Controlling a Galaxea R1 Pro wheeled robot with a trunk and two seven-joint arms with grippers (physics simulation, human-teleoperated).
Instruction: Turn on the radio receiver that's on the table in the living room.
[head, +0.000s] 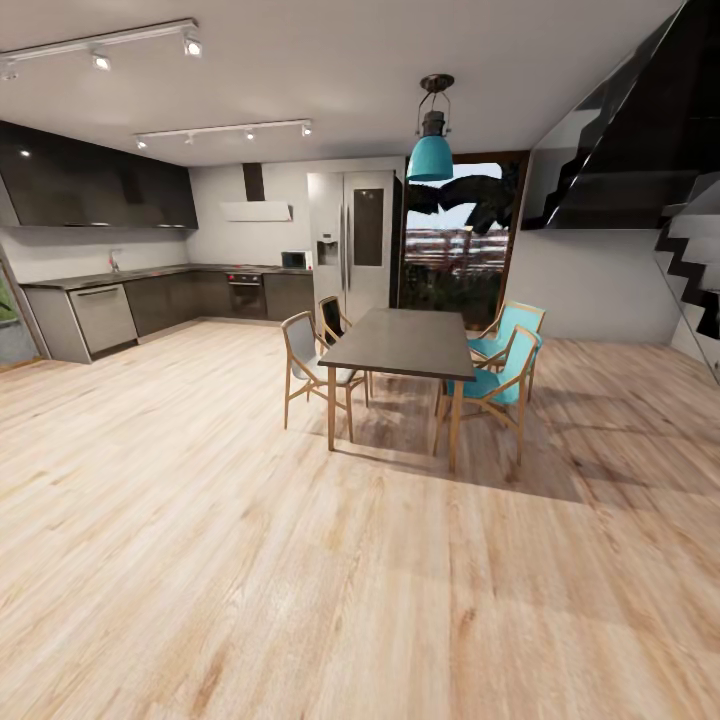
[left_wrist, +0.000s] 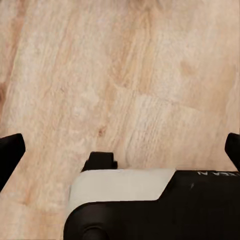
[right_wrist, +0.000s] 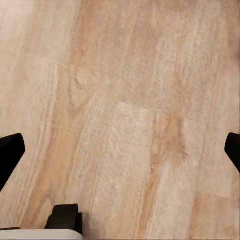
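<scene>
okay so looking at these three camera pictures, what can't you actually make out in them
- Head view: the far chairs are partly hidden by the dining table.
- Head view: items on the kitchen counter are too small to identify.
- Head view: the staircase is cut off by the right edge.
- Left wrist view: the fingers are cut off by the side edges.
- Right wrist view: the fingers are likewise cut off at the edges, above bare wood floor.

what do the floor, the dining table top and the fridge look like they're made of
Floor: light wood planks, matte, with visible grain and knots. Dining table: dark smooth top, possibly stone or laminate, on pale wooden legs. Fridge: looks like brushed steel, grey with a soft sheen.
</scene>
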